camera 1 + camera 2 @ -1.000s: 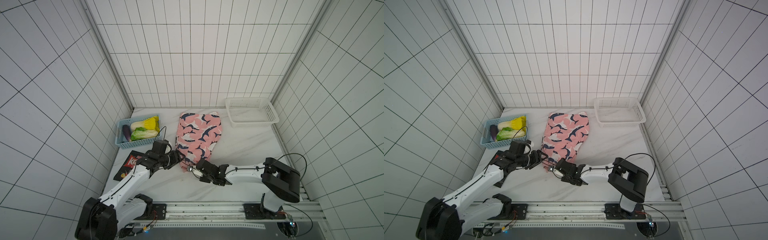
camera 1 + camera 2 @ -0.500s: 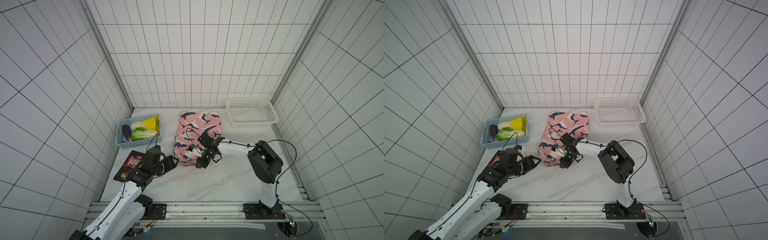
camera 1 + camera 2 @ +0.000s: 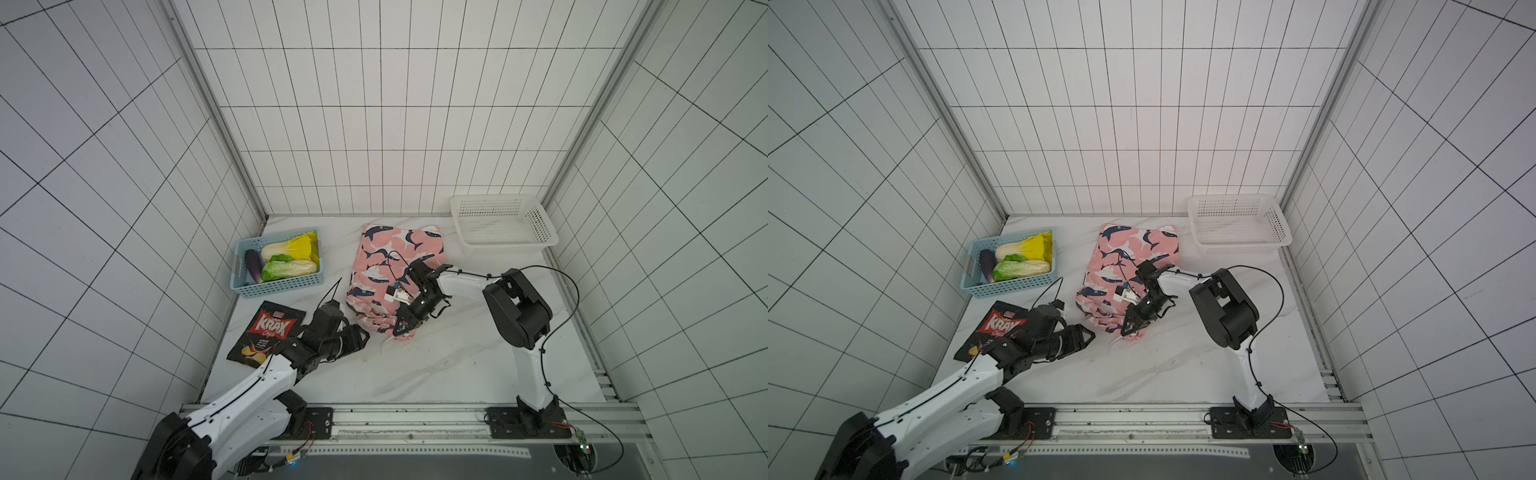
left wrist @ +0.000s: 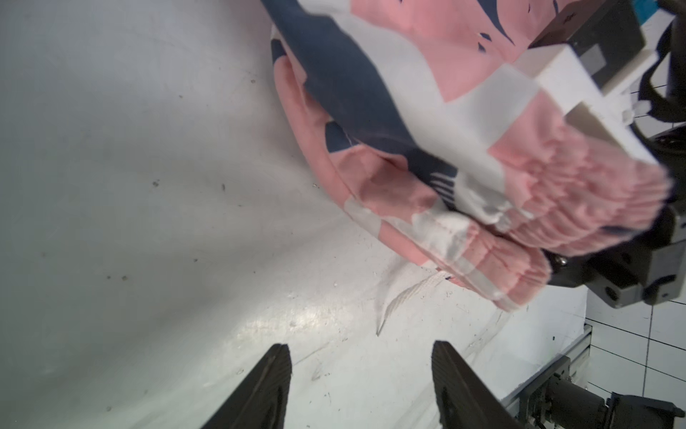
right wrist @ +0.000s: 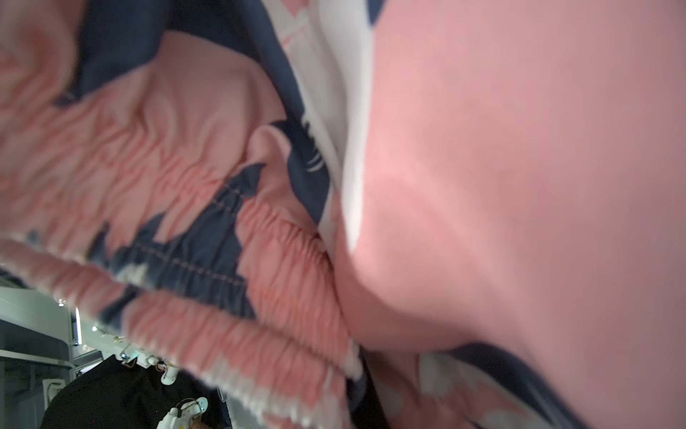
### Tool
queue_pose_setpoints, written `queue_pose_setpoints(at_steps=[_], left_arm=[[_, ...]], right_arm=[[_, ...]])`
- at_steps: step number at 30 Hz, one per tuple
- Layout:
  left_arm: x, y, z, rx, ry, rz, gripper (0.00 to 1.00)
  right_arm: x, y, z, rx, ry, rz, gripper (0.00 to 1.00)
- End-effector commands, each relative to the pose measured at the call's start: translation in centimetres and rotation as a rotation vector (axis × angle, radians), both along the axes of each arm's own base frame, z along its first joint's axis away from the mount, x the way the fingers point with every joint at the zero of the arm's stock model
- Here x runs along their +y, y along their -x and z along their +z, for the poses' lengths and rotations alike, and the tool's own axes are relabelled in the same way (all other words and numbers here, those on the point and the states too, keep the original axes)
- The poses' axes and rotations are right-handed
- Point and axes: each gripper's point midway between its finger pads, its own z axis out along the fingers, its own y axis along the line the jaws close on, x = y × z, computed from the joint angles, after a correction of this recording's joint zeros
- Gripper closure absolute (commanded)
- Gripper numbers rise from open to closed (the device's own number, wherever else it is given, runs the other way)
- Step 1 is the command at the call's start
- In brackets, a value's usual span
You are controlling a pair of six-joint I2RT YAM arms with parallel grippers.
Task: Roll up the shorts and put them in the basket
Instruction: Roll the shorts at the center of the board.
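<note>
Over the middle of the table (image 3: 436, 374), a bit toward 12 o'clock, is where the shorts (image 3: 395, 257) are lying. Their 12 o'clock half is flat on the marble, sharks facing up. The 6 o'clock end is the elastic waistband, and that's the bit I've got. My right gripper (image 3: 404, 329) is clamped tight on the gathered elastic, and the fabric is doubled over on itself there, so I'd call this the first turn of the roll. Grabbing the thick elastic edge makes sense to me, since it's the stiffest part and gives the roll a core. The right wrist view is mostly the shorts' fabric, so no help on my own jaws.

My left gripper (image 4: 360, 349) is empty, jaws parted about halfway, low over bare table near the 8 o'clock corner of the bundle and not touching it. My guess is it's lined up to take the other waistband corner, because a single pinch point lets the roll go crooked. A white drawstring (image 4: 404, 295) trails onto the table at 6 o'clock and could snag.

The blue basket (image 3: 278, 289) of veggies is at 10 o'clock, the white basket (image 3: 505, 249) at 2, and the chip bag (image 3: 268, 328) at 8, partly under my left arm. All of them sit apart from the shorts, so there's room to roll toward 12.
</note>
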Motion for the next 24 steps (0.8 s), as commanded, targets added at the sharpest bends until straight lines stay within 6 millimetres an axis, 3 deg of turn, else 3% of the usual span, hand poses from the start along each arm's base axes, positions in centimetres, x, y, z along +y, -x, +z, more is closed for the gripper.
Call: queue_pose_setpoints(at_steps=[1, 5, 8, 13, 18, 24], left_arm=[[-0.6, -2.1, 0.8, -0.143, 0.040, 0.039, 0.31], [-0.4, -2.9, 2.1, -0.318, 0.195, 0.127, 0.19], [0.7, -3.7, 2.8, -0.388, 0.182, 0.183, 0.16], [-0.6, -4.3, 4.5, -0.457, 0.234, 0.134, 0.16], [-1.6, -4.8, 4.4, -0.494, 0.259, 0.097, 0.16], [-1.6, -6.9, 3.4, -0.510, 0.201, 0.129, 0.17]], right_arm=[[0.5, -0.5, 0.6, 0.055, -0.022, -0.018, 1.00], [0.4, -0.5, 0.4, 0.051, -0.020, -0.021, 1.00], [0.5, -0.6, 0.4, 0.053, -0.024, -0.026, 1.00], [0.6, -0.6, 0.2, 0.052, -0.022, -0.030, 1.00], [0.6, -0.6, 0.0, 0.052, -0.014, -0.036, 1.00], [0.7, -0.2, 0.1, 0.058, -0.023, -0.031, 1.00]])
